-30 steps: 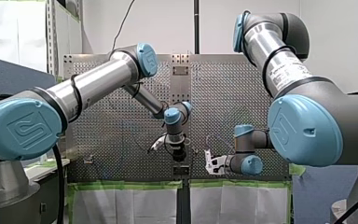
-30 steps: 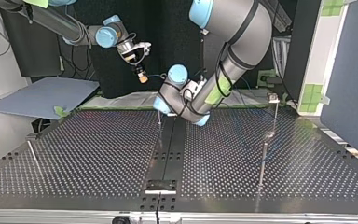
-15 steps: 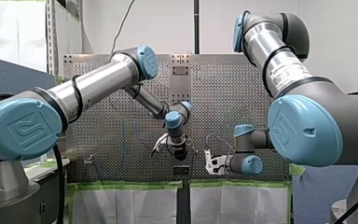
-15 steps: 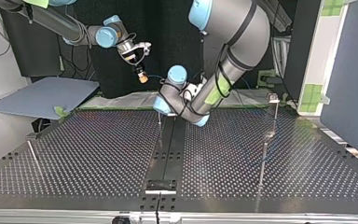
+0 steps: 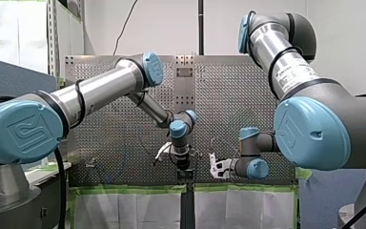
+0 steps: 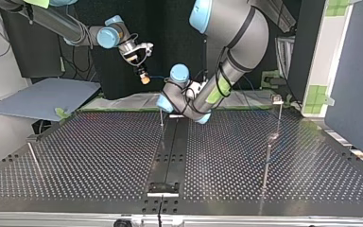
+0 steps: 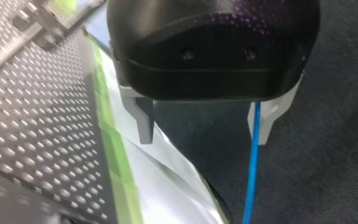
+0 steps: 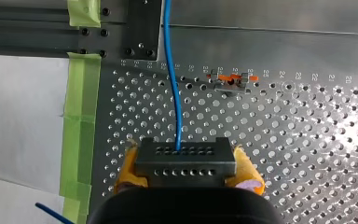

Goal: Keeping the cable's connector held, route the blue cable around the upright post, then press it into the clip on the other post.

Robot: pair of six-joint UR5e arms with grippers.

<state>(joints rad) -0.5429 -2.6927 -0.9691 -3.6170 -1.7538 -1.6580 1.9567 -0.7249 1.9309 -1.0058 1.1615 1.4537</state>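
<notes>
Blue cable [image 8: 173, 84] runs straight out ahead of my right gripper [image 8: 186, 168]. Its yellow pads [image 8: 248, 170] squeeze the dark connector [image 8: 185, 156] from both sides, so that gripper is closed tight on it. In the top view it hangs in the upper left of the frame, up off the table [image 6: 99, 151].

My left gripper [image 7: 203, 123] is wide open and holds nothing. The cable passes through the gap, right next to one finger [image 7: 265, 116]. I cannot tell if it touches that finger.

I think the step now is to take the cable around the thin post [image 6: 162, 120] in the upper middle of the top view. My left gripper is right beside it there. To do this well, I should close softly on the cable so it can slide, then go slowly around the post. My right gripper must not let go or pull hard. The cable should be a little loose. The clip [image 6: 277, 99] looks to sit on top of the tall post [image 6: 278, 118] at the right of the frame, well apart.
</notes>
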